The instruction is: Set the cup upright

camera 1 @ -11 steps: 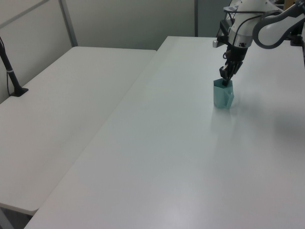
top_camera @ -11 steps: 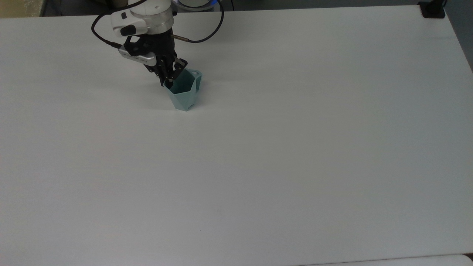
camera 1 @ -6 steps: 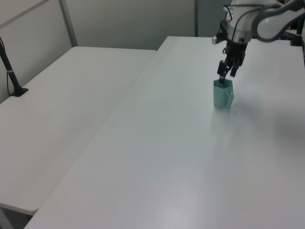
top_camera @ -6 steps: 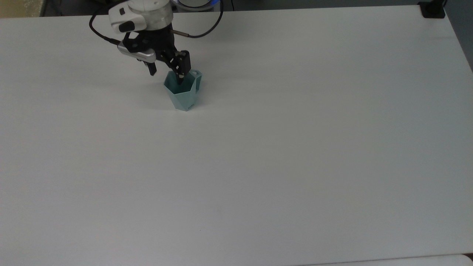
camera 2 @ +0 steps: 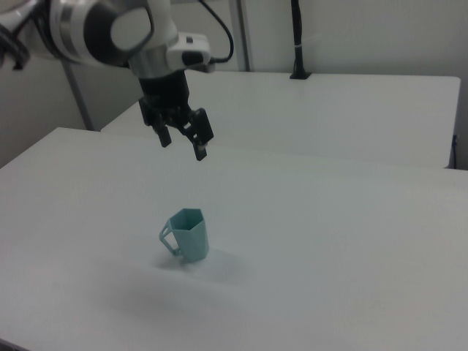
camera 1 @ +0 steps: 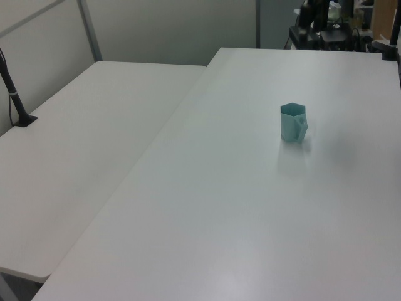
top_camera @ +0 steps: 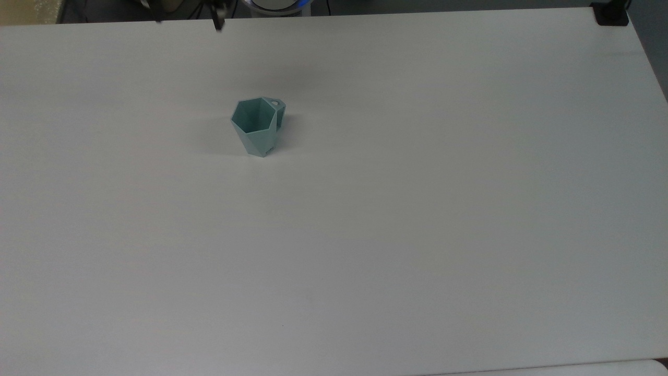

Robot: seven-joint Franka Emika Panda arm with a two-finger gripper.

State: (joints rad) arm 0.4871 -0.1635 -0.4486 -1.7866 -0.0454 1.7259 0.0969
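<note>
Even, soft overhead light; faint shadows beside the cup (top_camera: 257, 125), no glare.

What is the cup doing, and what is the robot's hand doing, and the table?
cup: standing upright on its base, open end up, nothing touching it.
gripper: up in the air above the cup, fingers open, holding nothing.
table: the cup stands on it.
</note>
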